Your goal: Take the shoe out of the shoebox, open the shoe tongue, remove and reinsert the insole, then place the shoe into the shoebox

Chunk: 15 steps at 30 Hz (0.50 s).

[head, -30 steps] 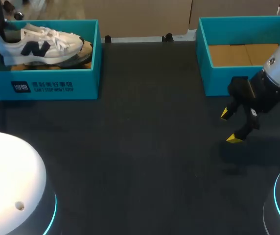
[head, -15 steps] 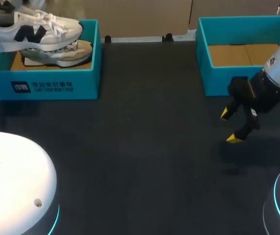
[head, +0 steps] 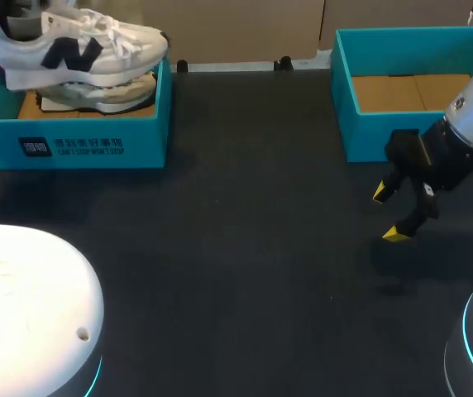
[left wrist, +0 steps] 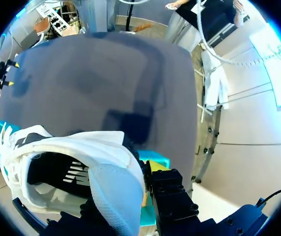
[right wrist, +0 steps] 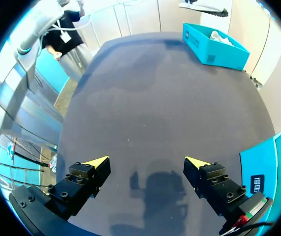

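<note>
Shoe point(head: 75, 45): a white sneaker with a dark side logo, white laces and a pale sole. It hangs roughly level above the teal shoebox point(head: 71, 147) at the far left, toe pointing right. The left gripper point(left wrist: 139, 189) pinches its padded heel collar, and the dark lining is open to view. A second shoe point(head: 104, 93) lies inside the box beneath it. At the right, the right gripper point(head: 388, 213) hovers over the dark table point(head: 245, 273) with fingers spread, just in front of another teal box point(head: 385, 136).
</note>
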Available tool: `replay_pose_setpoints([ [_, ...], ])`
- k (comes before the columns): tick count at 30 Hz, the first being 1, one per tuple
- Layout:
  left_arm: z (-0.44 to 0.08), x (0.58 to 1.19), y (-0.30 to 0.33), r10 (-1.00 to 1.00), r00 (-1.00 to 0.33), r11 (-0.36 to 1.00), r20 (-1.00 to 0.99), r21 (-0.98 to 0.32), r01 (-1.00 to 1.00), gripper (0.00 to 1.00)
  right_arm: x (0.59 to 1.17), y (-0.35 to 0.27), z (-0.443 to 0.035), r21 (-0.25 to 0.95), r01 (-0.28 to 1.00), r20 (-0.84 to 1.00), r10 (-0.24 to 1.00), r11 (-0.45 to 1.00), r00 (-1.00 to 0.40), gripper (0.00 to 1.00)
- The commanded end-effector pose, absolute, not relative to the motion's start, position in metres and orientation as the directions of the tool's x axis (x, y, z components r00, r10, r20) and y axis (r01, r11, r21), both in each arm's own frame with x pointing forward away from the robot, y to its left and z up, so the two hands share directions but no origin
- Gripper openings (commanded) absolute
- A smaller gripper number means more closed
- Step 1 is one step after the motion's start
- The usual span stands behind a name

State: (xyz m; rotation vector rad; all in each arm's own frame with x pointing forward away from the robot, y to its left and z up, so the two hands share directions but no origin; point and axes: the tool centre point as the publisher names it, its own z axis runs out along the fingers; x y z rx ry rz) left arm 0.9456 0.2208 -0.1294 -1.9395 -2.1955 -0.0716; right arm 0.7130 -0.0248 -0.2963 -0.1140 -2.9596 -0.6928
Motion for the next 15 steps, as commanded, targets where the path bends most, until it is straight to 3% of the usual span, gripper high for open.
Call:
replay_pose_setpoints([
  [1, -0.13, 0.882, 0.195, 0.973, -0.115, 0.106, 0.202, 0.057, 0.993, 0.0, 0.712, -0.025, -0.297, 0.437, 0.095, 0.112, 0.051, 0.895, -0.992, 1.0],
  [15, -0.158, 0.821, 0.145, 0.978, -0.077, 0.072, 0.191, 0.035, 0.997, 0.0, 0.712, -0.025, -0.297, 0.437, 0.095, 0.112, 0.051, 0.895, -0.992, 1.0],
])
